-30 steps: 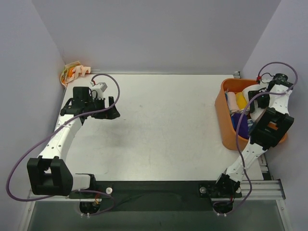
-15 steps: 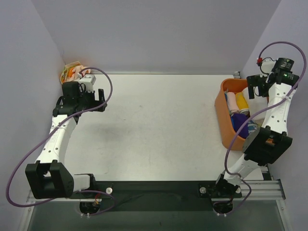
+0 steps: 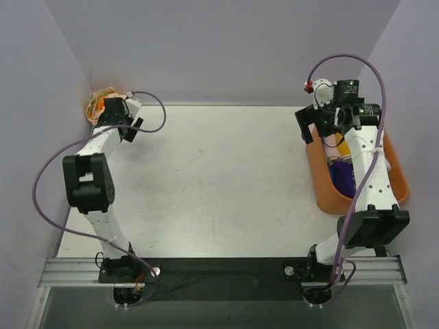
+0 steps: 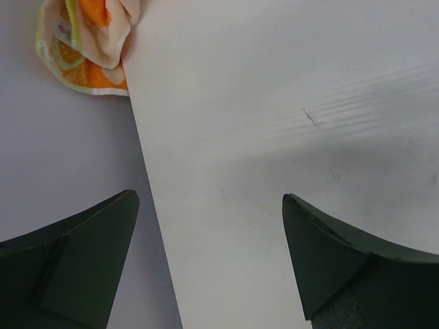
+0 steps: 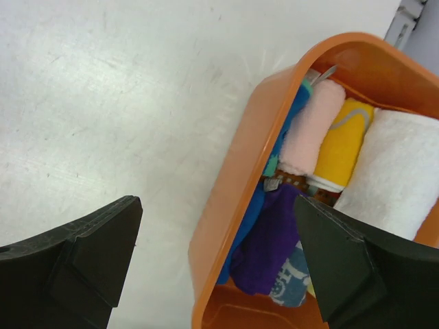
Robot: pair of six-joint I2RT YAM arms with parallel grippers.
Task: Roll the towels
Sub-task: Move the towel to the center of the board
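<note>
Left gripper [image 4: 209,205] is up at the table's [image 4: 274,103] far left corner, jaws spread wide and nothing between them. Ahead of the fingers and off to their left sits the cream towel with orange blotches [image 4: 89,41], bunched at the table edge against the wall, clear of both fingertips.

Over to the right gripper [image 5: 216,205] - also gaping wide, empty, hanging above the near wall of the orange bin [image 5: 240,171]. The rim runs right between its fingers. Inside the bin, ahead of the right-hand finger: a pink rolled towel [image 5: 309,130], a yellow rolled towel [image 5: 343,144] beside it, and a thick white towel [image 5: 398,171] furthest out. Closer in - just off that finger's tip - a purple towel [image 5: 271,247] lies against a blue towel [image 5: 250,219] along the bin wall.
</note>
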